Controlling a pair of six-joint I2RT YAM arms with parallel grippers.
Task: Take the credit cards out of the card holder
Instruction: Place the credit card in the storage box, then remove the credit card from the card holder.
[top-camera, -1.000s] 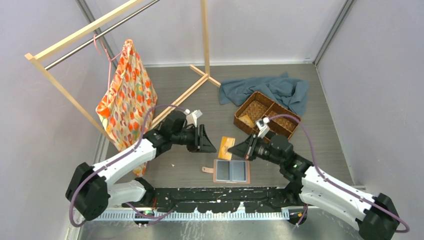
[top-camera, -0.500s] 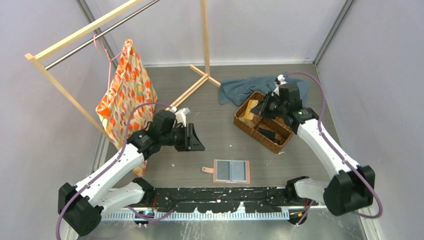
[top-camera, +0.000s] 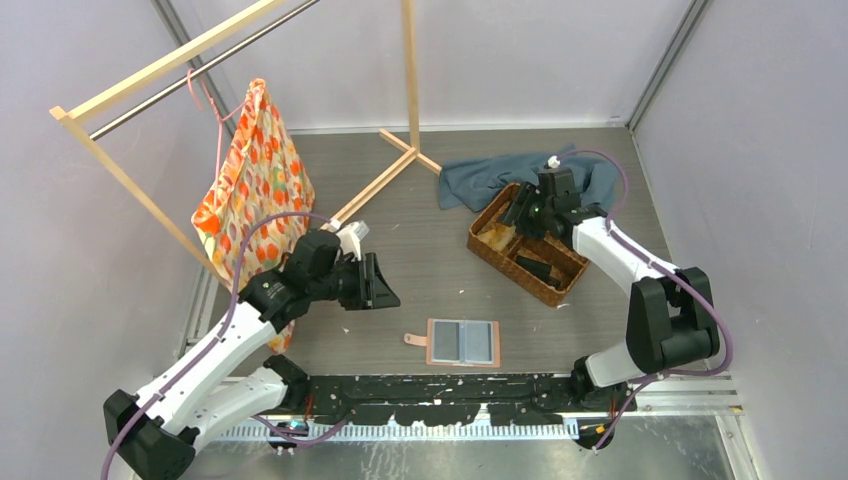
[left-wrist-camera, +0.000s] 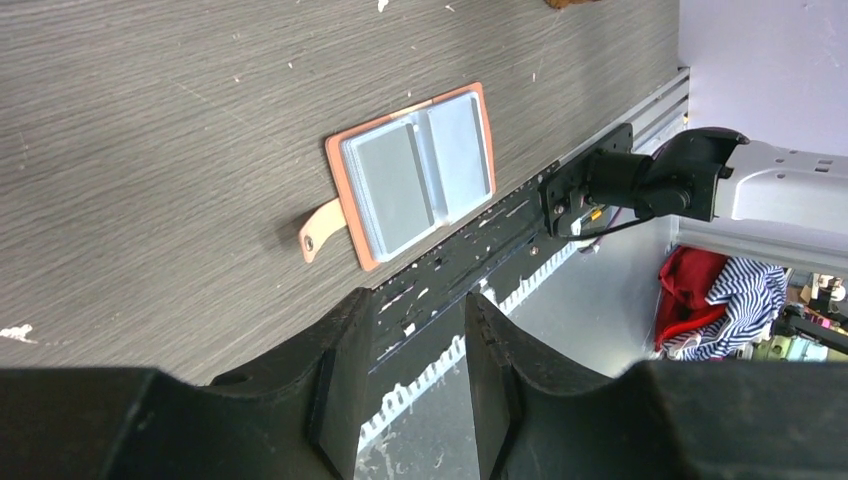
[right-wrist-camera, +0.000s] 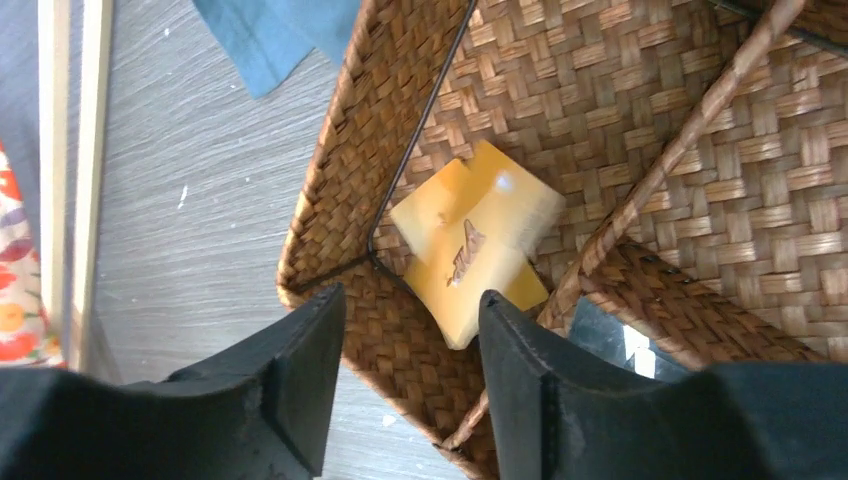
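Observation:
The card holder (top-camera: 463, 342) (left-wrist-camera: 415, 170) lies open flat near the table's front edge, salmon-pink rim, grey slots up, snap tab (left-wrist-camera: 320, 228) to its left. No card sticks out of it. Two tan-gold credit cards (right-wrist-camera: 475, 240) (top-camera: 497, 232) lie overlapped in the left compartment of the woven basket (top-camera: 560, 285) (right-wrist-camera: 330, 200). A black card (right-wrist-camera: 610, 335) lies in the compartment beside them. My right gripper (right-wrist-camera: 410, 295) (top-camera: 520, 212) hangs open just above the tan cards, holding nothing. My left gripper (left-wrist-camera: 418, 300) (top-camera: 385, 287) is open and empty, up-left of the holder.
A blue cloth (top-camera: 540, 175) lies behind the basket. A wooden clothes rack (top-camera: 410, 70) stands at the back left with an orange patterned bag (top-camera: 255, 190) hanging from it. A black rail (top-camera: 450, 395) runs along the table's near edge.
My right gripper carried a tan card from beside the holder to the basket and opened; the card now lies in the basket. My left arm drew back to the left.

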